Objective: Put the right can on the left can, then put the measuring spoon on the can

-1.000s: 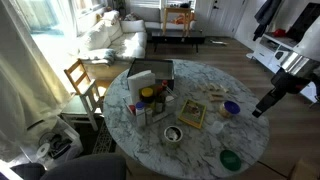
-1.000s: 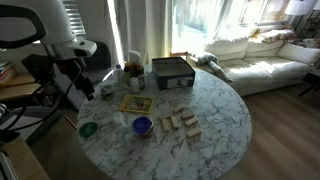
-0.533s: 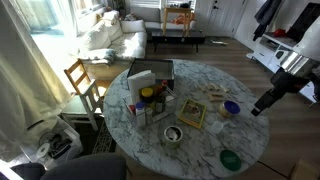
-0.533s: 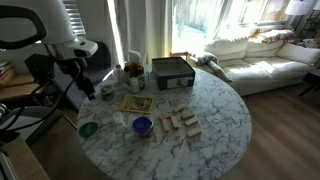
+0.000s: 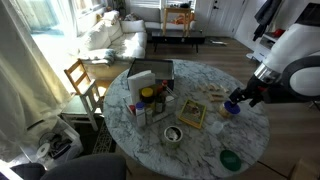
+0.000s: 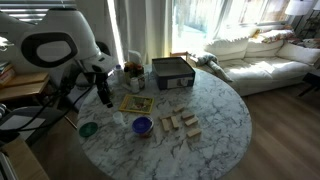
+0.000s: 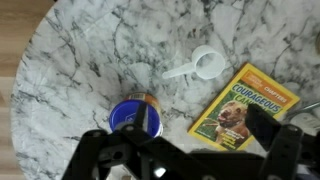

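Note:
The right can (image 7: 135,113), with a blue top and yellowish side, stands on the marble table; it also shows in both exterior views (image 5: 232,107) (image 6: 142,125). The left can (image 5: 173,134), silver and shiny, stands near the table edge, well apart from it. The pale measuring spoon (image 7: 198,65) lies flat on the marble beyond the blue-topped can. My gripper (image 7: 180,140) is open and empty. It hovers above the table with the blue-topped can beside its left finger, and it shows in both exterior views (image 5: 241,99) (image 6: 105,97).
A yellow picture book (image 7: 245,104) lies beside the blue-topped can. A flat green disc (image 5: 230,158) lies near the table edge. Jars and a grey box (image 5: 150,85) crowd the far side. Small wooden blocks (image 6: 180,123) lie on the marble table (image 5: 200,150).
My arm has moved a little sideways and down over the table, with the gripper close above the blue-topped can. Nothing on the table has moved.

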You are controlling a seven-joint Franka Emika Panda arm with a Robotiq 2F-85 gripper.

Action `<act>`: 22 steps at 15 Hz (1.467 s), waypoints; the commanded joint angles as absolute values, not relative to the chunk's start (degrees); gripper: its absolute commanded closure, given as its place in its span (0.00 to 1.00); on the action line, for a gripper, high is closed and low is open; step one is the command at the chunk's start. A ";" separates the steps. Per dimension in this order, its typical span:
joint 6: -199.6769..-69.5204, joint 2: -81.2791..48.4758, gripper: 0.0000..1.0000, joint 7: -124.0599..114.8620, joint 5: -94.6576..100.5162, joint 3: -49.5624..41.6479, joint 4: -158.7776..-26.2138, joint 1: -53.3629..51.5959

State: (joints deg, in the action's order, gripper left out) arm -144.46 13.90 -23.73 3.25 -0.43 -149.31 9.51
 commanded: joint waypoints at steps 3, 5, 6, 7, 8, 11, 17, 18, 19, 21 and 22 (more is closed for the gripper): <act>-143.96 2.35 0.00 -44.38 14.22 -0.48 -141.49 13.60; -144.69 4.82 0.00 -41.62 12.30 -2.07 -143.44 11.50; -144.55 3.46 0.00 -44.04 13.44 -2.59 -142.48 11.49; -144.53 2.45 0.00 -45.22 13.90 -2.93 -141.82 11.43; -144.51 1.83 0.00 -45.80 14.06 -3.09 -141.35 11.36; -143.53 -1.02 0.00 -48.28 13.54 -4.01 -139.48 11.89; -143.05 -5.09 0.00 -44.46 1.41 -7.24 -138.44 11.66; -143.13 -5.55 0.00 -43.39 -1.34 -7.39 -138.31 11.61; -144.25 -6.12 0.00 -41.60 -4.81 -7.40 -138.41 11.66; -145.69 -7.13 0.00 -38.97 -9.75 -7.52 -138.27 11.81; -146.32 -7.60 0.00 -37.64 -11.55 -7.63 -138.23 11.88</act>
